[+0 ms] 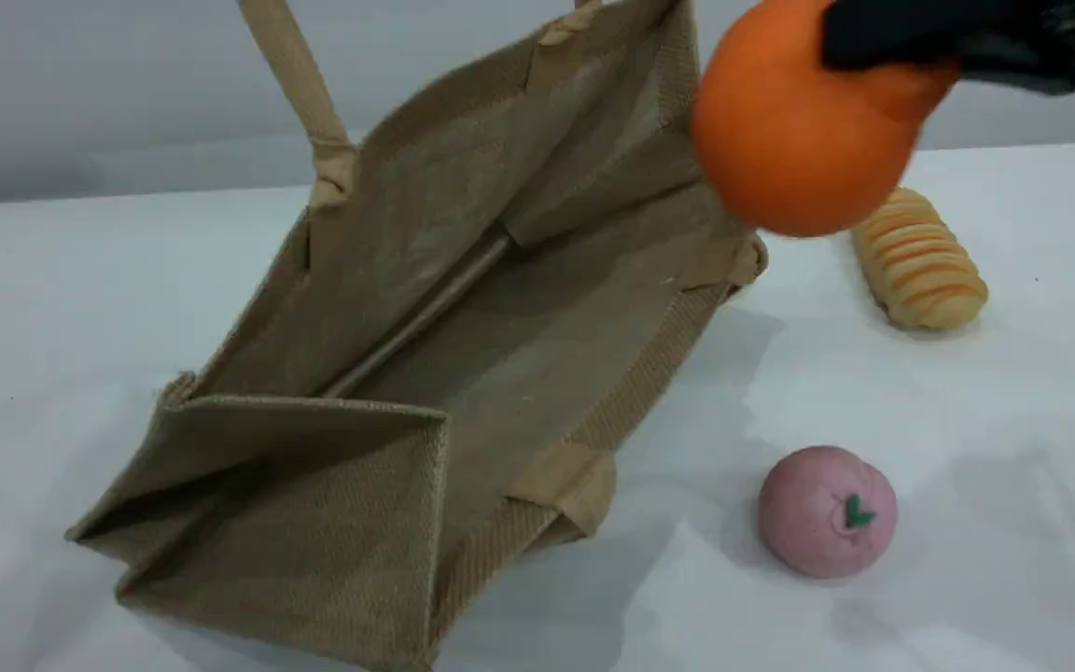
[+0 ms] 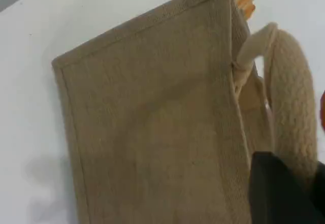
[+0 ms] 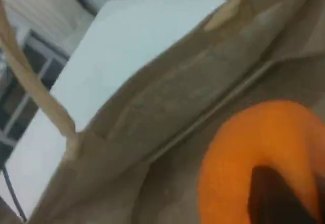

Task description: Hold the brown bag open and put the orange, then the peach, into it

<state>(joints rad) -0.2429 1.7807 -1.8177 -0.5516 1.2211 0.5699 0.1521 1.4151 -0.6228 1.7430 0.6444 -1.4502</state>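
Observation:
The brown bag (image 1: 463, 327) lies tilted on the white table with its mouth open towards the camera. One beige handle (image 1: 300, 84) is pulled taut upward out of the scene view. In the left wrist view that handle (image 2: 292, 107) runs into my left gripper (image 2: 284, 183), which is shut on it above the bag's side (image 2: 152, 132). My right gripper (image 1: 948, 42) is shut on the orange (image 1: 794, 140), which hangs in the air by the bag's upper right rim. In the right wrist view the orange (image 3: 244, 158) fills the lower right, over the bag's inside (image 3: 177, 97). The peach (image 1: 827, 511) rests on the table, right of the bag.
A striped yellow-orange bread loaf (image 1: 918, 261) lies at the right, behind the peach and below the held orange. The white table (image 1: 80, 308) extends to the left of the bag and ends at a grey wall behind.

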